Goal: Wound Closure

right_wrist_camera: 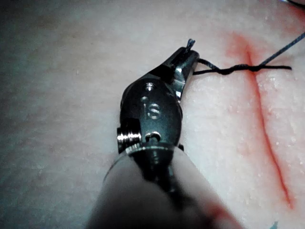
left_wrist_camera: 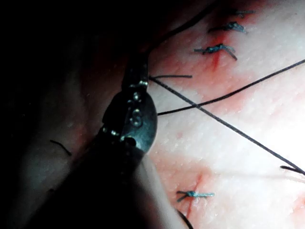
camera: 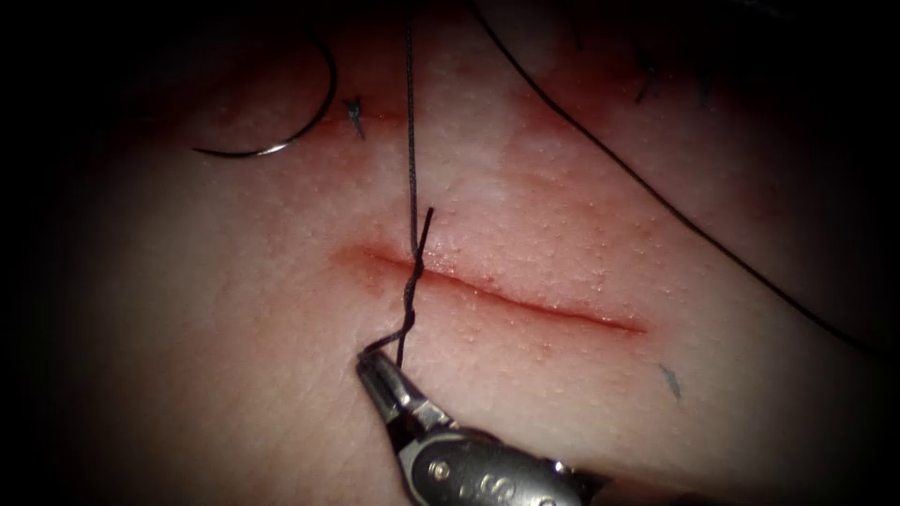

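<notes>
One pincer shows in my endoscope view, the right pincer [camera: 375,364], and it comes up from the bottom; its jaws are clamped on the thread [camera: 410,281] just below the cut [camera: 506,298]; the thread is twisted where it crosses the left end of the cut, and one strand runs straight up out of the top edge; the needle [camera: 298,122] lies loose on the tissue [camera: 581,225] up at the top left, well apart from the cut, held by no tool and not stuck in; a small old tied stitch sits just right of it.

From the left wrist view I see the left pincer [left_wrist_camera: 138,64] over the tissue [left_wrist_camera: 248,157]; a thread [left_wrist_camera: 224,123] runs away from its tip, but I cannot tell how its jaws stand; small old stitches [left_wrist_camera: 217,48] sit near red fluid [left_wrist_camera: 217,61].

From the right wrist view the right pincer [right_wrist_camera: 187,53] is together on the thread [right_wrist_camera: 224,70], just beside the cut [right_wrist_camera: 267,133].
</notes>
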Available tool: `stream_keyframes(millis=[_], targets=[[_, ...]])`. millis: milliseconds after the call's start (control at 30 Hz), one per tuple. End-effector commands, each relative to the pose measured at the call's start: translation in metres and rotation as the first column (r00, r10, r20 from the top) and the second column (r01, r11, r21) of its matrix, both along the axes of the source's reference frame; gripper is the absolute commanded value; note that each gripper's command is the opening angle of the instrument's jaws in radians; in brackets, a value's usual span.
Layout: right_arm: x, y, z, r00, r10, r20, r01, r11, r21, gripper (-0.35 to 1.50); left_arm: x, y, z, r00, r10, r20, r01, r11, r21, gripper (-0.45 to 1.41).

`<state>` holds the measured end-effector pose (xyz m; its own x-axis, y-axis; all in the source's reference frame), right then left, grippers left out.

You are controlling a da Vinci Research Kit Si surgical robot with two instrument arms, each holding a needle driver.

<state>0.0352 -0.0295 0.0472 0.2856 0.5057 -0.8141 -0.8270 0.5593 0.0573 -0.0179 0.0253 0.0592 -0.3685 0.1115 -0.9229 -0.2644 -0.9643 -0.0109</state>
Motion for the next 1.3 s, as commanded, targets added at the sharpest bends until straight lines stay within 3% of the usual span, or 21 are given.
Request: stream_keyframes(millis=[33, 400, 833, 1167, 1300], targets=[[0.0006, -0.0011, 0.0003, 1.0, -0.004, -0.001, 0.004, 1.0, 0.005, -0.35, -0.0006, 0.0004, 0.0006, 1.0, -0.002, -0.001, 0.002, 1.0, 0.001, -0.45], [0.0015, -0.0015, -0.0006, 0.999, -0.042, -0.016, 0.042, 0.999, -0.015, -0.35, -0.0009, 0.002, 0.0014, 0.999, -0.029, -0.029, 0.028, 0.999, -0.02, -0.45], [0.0016, 0.0005, -0.0003, 0.998, -0.064, -0.025, 0.063, 0.998, -0.015, -0.35, -0.0028, 0.0073, 0.004, 0.997, -0.069, -0.046, 0.061, 0.987, -0.149, -0.45], [0.0019, 0.0, -0.0003, 0.996, -0.089, -0.005, 0.089, 0.996, 0.024, -0.35, -0.0054, 0.0091, 0.0071, 0.993, -0.093, -0.073, 0.075, 0.974, -0.216, -0.45], [0.0024, -0.0013, 0.0001, 0.994, -0.113, 0.001, 0.113, 0.993, 0.042, -0.35, -0.0064, 0.0094, 0.0088, 0.992, -0.095, -0.088, 0.07, 0.965, -0.252, -0.45]])
